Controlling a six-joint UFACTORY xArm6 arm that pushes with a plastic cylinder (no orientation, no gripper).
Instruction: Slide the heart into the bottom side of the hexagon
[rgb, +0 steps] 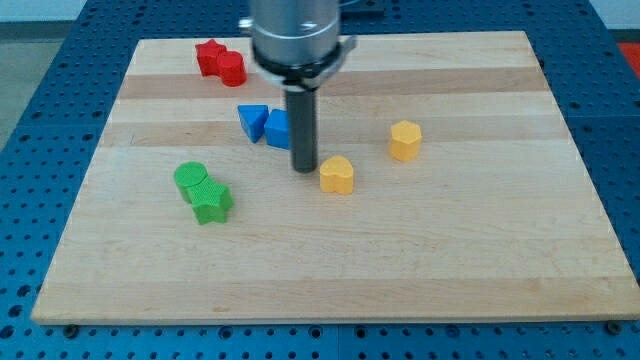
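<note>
1. No text, label, brand, number or sign can be read anywhere in the camera view.
2. The wooden board has a plain, unmarked surface.
3. The coloured blocks carry no lettering or numerals.
4. The arm's rod and metal housing show no legible marking.

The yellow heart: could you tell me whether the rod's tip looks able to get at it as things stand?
Probably yes. My tip sits just to the view's left of the yellow heart, with bare board between them; the blue blocks lie behind the rod.
</note>
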